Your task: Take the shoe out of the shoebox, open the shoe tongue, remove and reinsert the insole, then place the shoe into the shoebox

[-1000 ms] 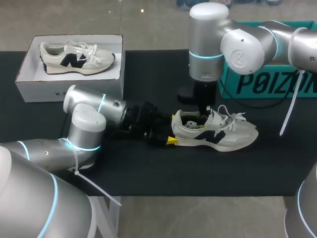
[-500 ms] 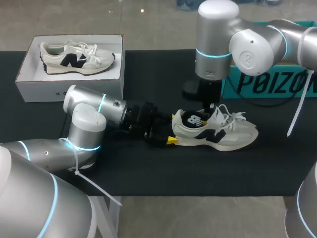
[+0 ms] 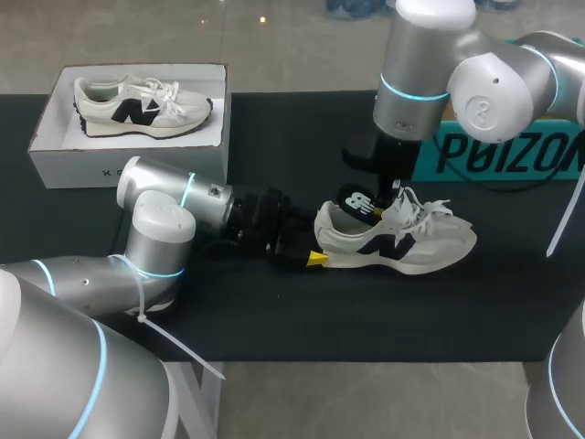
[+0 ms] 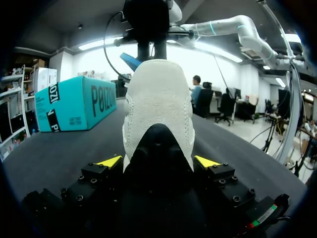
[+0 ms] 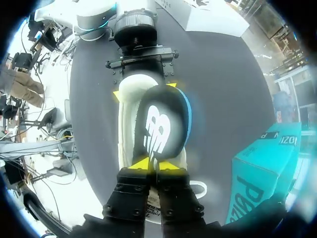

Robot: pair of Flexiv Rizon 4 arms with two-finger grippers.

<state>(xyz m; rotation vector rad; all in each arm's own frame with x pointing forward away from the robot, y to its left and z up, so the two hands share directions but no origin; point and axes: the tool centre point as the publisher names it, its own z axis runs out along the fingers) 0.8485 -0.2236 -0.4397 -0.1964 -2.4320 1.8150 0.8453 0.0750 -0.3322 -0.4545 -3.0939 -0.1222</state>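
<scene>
A cream sneaker (image 3: 416,245) with a dark logo lies on its sole on the black table, toe pointing right. My left gripper (image 3: 315,249) is shut on its heel. In the left wrist view the yellow tips press both sides of the heel of the sneaker (image 4: 158,104). My right gripper (image 3: 384,190) hangs over the shoe's opening, shut on the black insole (image 3: 358,203), which sticks up partly out of the shoe. In the right wrist view the insole (image 5: 158,126) with its white logo stands ahead of the right gripper (image 5: 155,166), over the sneaker (image 5: 126,134).
A white shoebox (image 3: 55,151) at the back left holds a second sneaker (image 3: 137,105). A teal box (image 3: 512,155) stands at the back right behind my right arm. Bare black tabletop lies in front of the shoe.
My right arm has risen and shifted right, drawing the insole up out of the shoe so its logo shows. The left arm and the shoe have stayed put.
</scene>
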